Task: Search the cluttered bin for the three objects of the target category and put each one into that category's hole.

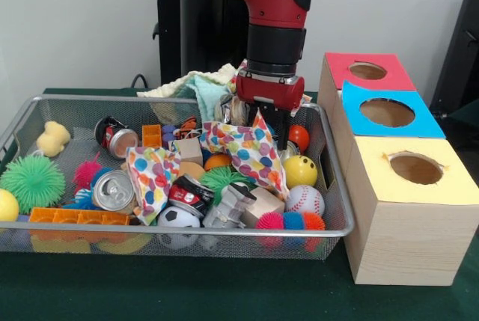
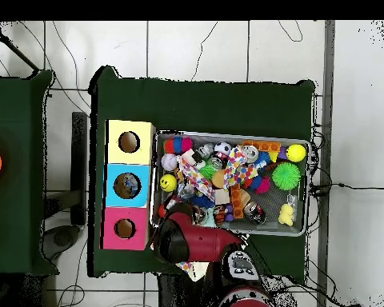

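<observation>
Bin (image 1: pixel 22 111): wire mesh, on green desk (image 1: pixel 187 291), left of three boxes. Contents, front view:
- green spiky ball (image 1: pixel 31 182), near left; yellow ball (image 1: pixel 7 205) at left edge.
- yellow duck (image 1: pixel 53 138), far left.
- can (image 1: pixel 114 190) lying mouth outward, left of centre; second can (image 1: pixel 116 137) farther back.
- orange block strip (image 1: pixel 78 217) along near wall.
- two dotted pouches (image 1: pixel 152 177), (image 1: pixel 251 153), centre.
- soccer ball (image 1: pixel 179 220), near centre.
- baseball (image 1: pixel 304 200), near right; yellow smiley ball (image 1: pixel 300 170) just behind it; orange-red ball (image 1: pixel 299 137) farther back.
- spiky pink-blue-orange ball (image 1: pixel 292 221), near right corner.
- pale cloth (image 1: pixel 198 85) over far rim.

Boxes, right of bin, each with round hole on top: yellow (image 1: pixel 415 186) nearest, blue (image 1: pixel 389 111) in middle, red (image 1: pixel 367 70) farthest.

Claw (image 1: pixel 271 123): down inside bin at far right, behind right pouch; fingers hidden, so cannot tell how far open or whether anything is held.
</observation>
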Controlling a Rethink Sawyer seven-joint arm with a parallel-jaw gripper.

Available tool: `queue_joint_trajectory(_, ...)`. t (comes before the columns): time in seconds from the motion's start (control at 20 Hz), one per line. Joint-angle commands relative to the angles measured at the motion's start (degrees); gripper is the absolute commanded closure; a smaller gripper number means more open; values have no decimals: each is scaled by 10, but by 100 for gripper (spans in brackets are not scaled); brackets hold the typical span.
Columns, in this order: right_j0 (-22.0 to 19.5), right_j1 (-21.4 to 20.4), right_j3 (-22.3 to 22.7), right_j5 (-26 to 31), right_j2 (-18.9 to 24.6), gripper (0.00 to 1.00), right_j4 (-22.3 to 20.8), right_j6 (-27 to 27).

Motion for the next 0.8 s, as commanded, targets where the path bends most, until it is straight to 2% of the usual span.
queue_joint_trajectory(0.05, -20, 27, -67, -58, 31, 0, 7, 76)
queue_joint_trajectory(0.2, -29, 10, -62, -55, 41, 0, 9, 84)
queue_joint_trajectory(0.45, -15, -13, -57, -29, 22, 0, 15, 72)
queue_joint_trajectory(0.8, -16, 7, -63, -25, 19, 0, 11, 64)
